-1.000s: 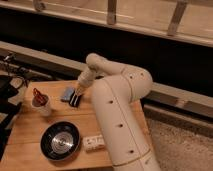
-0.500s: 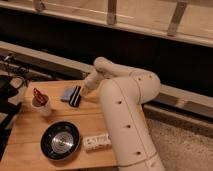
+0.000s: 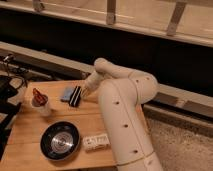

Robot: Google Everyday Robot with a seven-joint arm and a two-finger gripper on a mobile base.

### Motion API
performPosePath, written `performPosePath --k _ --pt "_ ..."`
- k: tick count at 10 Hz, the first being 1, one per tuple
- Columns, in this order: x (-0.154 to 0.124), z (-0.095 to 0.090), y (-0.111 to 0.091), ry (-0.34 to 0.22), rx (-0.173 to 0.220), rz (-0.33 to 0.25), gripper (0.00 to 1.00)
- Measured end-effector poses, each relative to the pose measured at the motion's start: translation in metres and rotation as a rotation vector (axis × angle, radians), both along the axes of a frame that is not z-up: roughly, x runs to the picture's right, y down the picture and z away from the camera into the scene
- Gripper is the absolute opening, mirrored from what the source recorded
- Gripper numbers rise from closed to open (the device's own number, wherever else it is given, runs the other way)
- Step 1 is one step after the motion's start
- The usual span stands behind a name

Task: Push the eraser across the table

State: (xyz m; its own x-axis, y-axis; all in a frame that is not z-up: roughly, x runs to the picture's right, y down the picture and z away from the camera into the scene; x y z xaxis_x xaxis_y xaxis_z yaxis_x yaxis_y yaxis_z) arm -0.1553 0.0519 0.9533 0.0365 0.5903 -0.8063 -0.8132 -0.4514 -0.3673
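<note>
The eraser [image 3: 65,94] is a small light-blue block lying on the far middle of the pale wooden table [image 3: 30,131]. My gripper [image 3: 75,96] is low over the table, just right of a black, white-striped block that lies between it and the eraser, its two fingers close together and nothing between them. It does not touch the eraser. The white arm [image 3: 120,100] reaches in from the right and covers the table's right part.
A white cup [image 3: 41,104] with red items stands left of the eraser. A black bowl [image 3: 60,141] sits near the front, with a small white dotted block [image 3: 96,142] to its right. Dark equipment [image 3: 7,92] lies off the table's left edge.
The arm's big white links have swung a little to the right. The gripper has moved a little to the right too, and the eraser stays at almost the same spot on the table.
</note>
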Motion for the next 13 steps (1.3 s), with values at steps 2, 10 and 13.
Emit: performPosePath --k 2,10,13 --pt "-0.015 -0.001 -0.003 -0.008 0.019 -0.003 0.0" --pt "-0.094 -0.036 -0.007 -0.081 0.035 -0.058 0.0" --pt "-0.108 -0.043 -0.007 -0.094 0.037 -0.069 0.0"
